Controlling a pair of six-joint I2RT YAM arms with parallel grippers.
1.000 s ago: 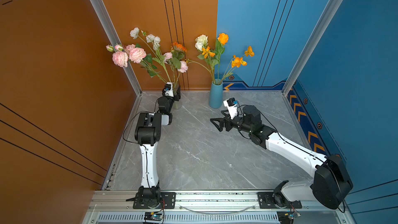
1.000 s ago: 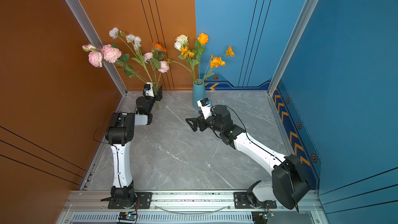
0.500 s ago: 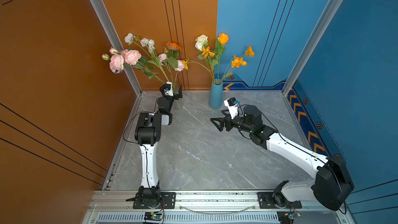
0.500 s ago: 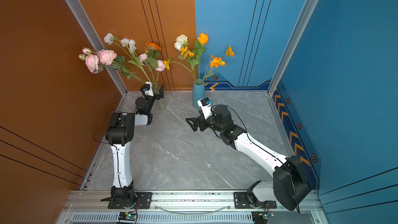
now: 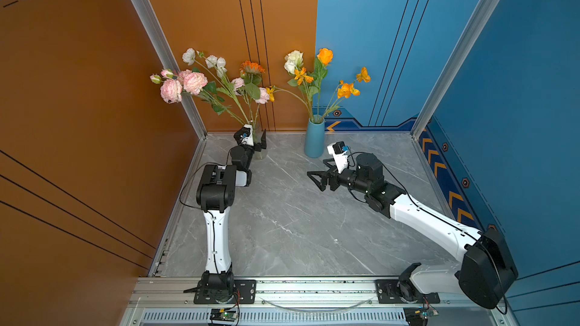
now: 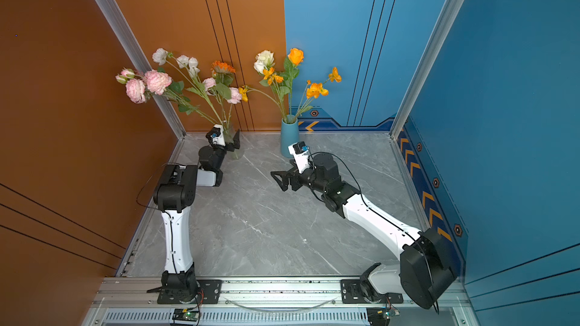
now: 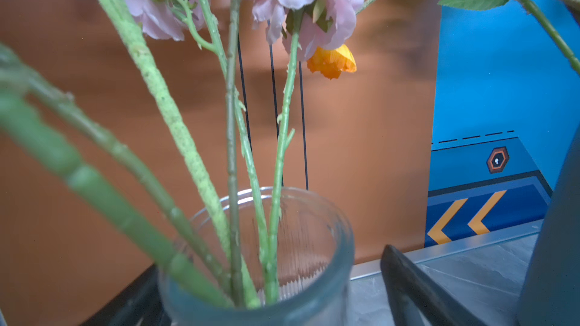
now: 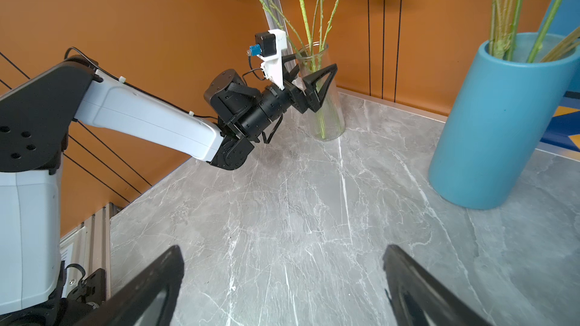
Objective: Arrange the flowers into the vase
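Left tool (image 8: 314, 61), spread apart, straddles glass vase (image 8: 326, 120) holding flowers (image 5: 194, 83); right tool (image 8: 283, 249) likewise apart.

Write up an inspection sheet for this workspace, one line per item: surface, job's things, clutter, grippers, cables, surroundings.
Surface: grey marbled tabletop, carrying only the two vases.
Job's things: pink and white flowers stand in the glass vase; orange and white flowers stand in the blue vase; no stems lie loose.
Clutter: nothing seen.
Grippers: left gripper open, jaws on either side of the glass vase, not clamping it; right gripper open, empty, above the tabletop.
Cables: black cable loops off the left arm; not snagged.
Surroundings: orange wall, blue wall, aluminium rail in front.
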